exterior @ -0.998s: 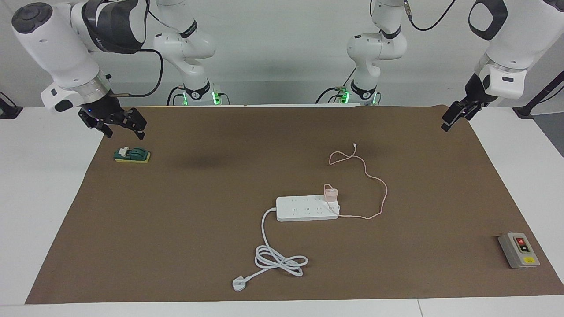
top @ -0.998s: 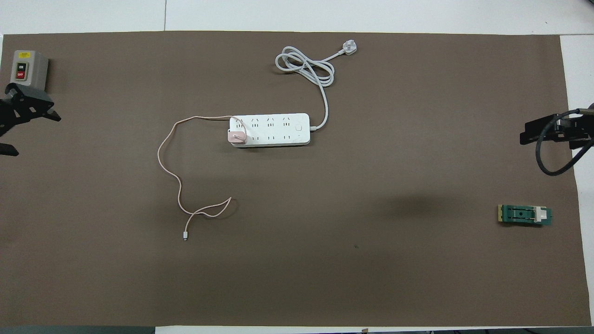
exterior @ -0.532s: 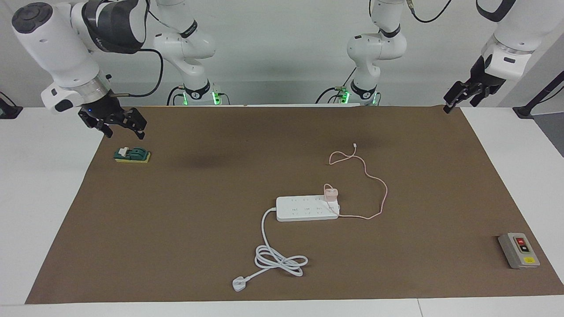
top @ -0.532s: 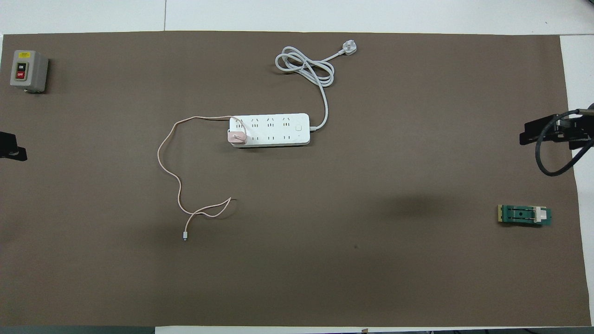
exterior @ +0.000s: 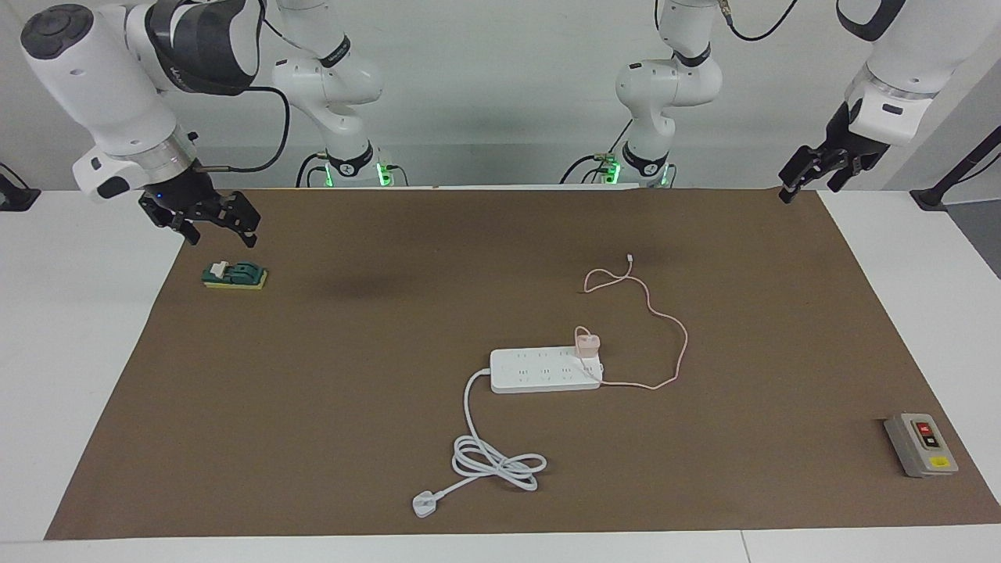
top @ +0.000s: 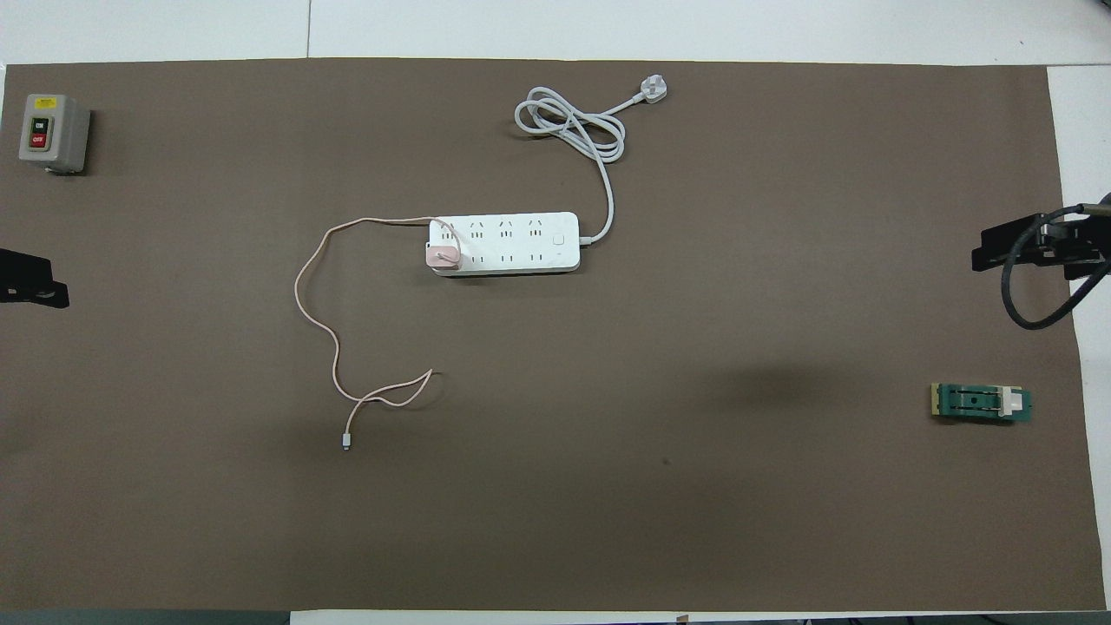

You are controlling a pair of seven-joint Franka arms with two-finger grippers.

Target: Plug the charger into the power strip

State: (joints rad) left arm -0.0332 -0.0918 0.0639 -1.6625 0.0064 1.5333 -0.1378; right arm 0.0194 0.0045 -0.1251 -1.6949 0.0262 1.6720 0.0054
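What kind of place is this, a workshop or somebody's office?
Most likely a robotics lab. Four white robot arms are mounted at a table covered with a brown mat, on which lie practice items: a power strip with a pink charger on it, and a grey switch box.

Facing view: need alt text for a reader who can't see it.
A pink charger sits plugged into the end of a white power strip mid-table, its cable trailing toward the robots. The two nearer arms wait apart, open: the right gripper on the side with a small green block, the left gripper at the mat's opposite side.
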